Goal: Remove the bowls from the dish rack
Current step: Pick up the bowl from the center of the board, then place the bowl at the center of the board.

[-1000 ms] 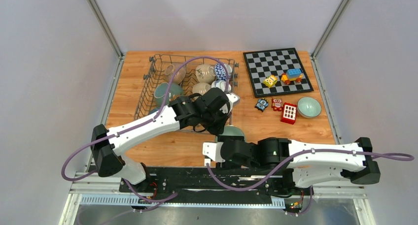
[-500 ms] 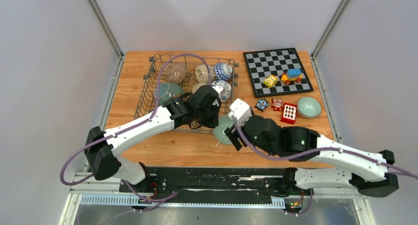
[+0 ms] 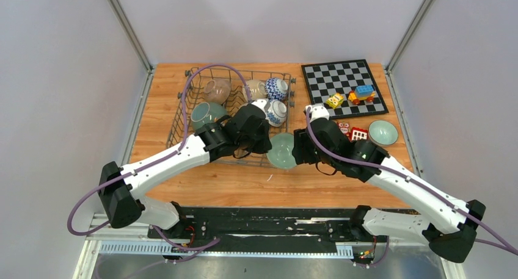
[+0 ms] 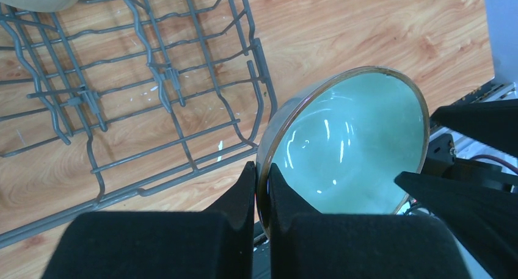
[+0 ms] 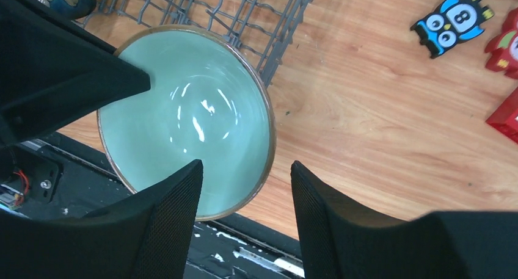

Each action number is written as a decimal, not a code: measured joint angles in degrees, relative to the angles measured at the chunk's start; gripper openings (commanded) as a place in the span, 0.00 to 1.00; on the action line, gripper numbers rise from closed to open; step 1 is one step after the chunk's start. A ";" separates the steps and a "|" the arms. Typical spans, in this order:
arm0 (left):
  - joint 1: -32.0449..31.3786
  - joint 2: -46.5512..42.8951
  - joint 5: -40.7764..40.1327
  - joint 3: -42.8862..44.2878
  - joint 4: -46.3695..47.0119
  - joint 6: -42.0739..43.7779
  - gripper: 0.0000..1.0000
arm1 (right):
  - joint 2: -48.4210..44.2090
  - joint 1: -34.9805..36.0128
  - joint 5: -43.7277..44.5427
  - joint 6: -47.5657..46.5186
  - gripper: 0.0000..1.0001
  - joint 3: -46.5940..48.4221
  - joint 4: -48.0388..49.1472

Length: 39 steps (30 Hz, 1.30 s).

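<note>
A pale green bowl (image 3: 282,151) (image 4: 351,144) (image 5: 183,114) hangs tilted just outside the front right corner of the dish rack (image 3: 181,111) (image 4: 159,77). My left gripper (image 3: 267,146) (image 4: 261,169) is shut on its rim, one finger inside and one outside. My right gripper (image 3: 297,152) (image 5: 244,164) stands open at the opposite rim, which lies between its fingers with a gap on the outer side. In the rack sit a clear bowl (image 3: 217,91), a green bowl (image 3: 204,114), a beige bowl (image 3: 253,90) and two blue-patterned bowls (image 3: 276,88).
A chessboard (image 3: 342,86) with toy blocks lies at the back right. In front of it are a red block (image 3: 357,134), owl figures (image 5: 452,22) and another green bowl (image 3: 383,132) on the wooden table. The black base rail runs along the near edge.
My right arm swung up from the near edge to the held bowl, and its fingers now straddle the rim. My left gripper carried the bowl slightly farther from the near edge.
</note>
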 measured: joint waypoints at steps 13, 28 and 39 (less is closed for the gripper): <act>0.00 -0.37 0.09 -1.53 1.62 -1.92 0.00 | 4.22 -3.13 -1.55 2.58 0.18 -3.80 2.51; 0.00 -6.05 -0.04 -3.41 2.45 0.83 0.89 | 3.26 -6.16 1.16 3.54 0.03 -4.39 0.46; 0.00 -25.55 -5.97 -18.95 6.80 3.26 1.00 | -16.04 -38.03 1.84 2.93 0.04 -12.83 -9.33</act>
